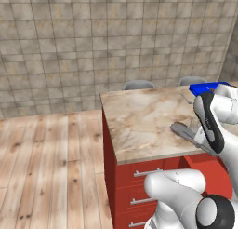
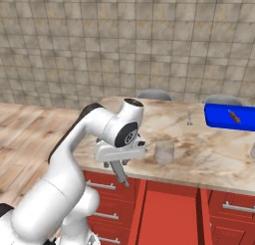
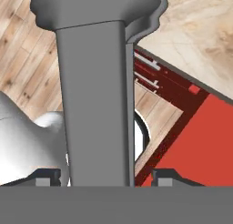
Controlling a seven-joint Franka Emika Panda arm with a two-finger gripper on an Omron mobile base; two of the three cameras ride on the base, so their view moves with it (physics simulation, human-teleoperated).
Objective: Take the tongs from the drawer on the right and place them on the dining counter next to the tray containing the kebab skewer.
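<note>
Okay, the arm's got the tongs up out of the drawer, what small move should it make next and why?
Probably swing right along the dining counter toward the tray. The gripper holds the tongs hanging at the counter's near edge, above the open drawer, and the tray with the kebab skewer sits far to the right.

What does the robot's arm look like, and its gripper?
The arm is glossy white, built of rounded tubular links, with dark grey to black bands and round caps at the joints. The gripper has a white boxy body and two small dark fingers. No cables can be seen, but there are small markings near the wrist.
</note>
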